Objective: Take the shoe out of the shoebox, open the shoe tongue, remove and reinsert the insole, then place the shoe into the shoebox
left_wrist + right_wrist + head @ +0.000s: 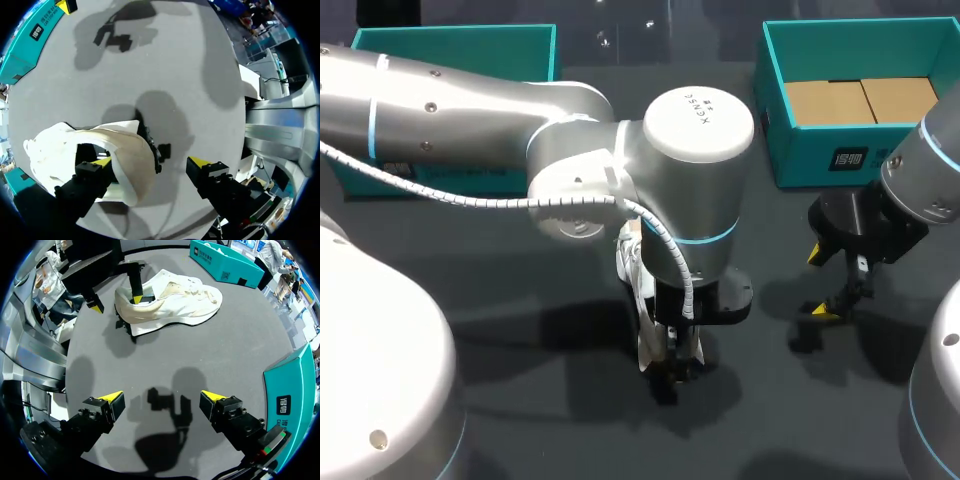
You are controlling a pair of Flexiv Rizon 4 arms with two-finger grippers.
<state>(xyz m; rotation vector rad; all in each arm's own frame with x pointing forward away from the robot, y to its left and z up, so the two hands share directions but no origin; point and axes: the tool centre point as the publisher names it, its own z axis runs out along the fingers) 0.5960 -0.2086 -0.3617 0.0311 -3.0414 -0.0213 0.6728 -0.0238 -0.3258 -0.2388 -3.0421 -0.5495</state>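
1 shoe [170,302]; 2 shoeboxes [450,50] [800,160]; left tool [150,162], right tool [162,399] spread.

Even overhead light on our dark table, soft shadows under both arms.
We see a bright sheen along the pale shell of our left arm [470,110], while the table [550,420] beneath it lies in broad, blurred-edged shadow. Under our right gripper [161,396] its shadow falls soft and doubled. The white shoe [170,302] shows up brightly, with a short dark shadow at its heel.
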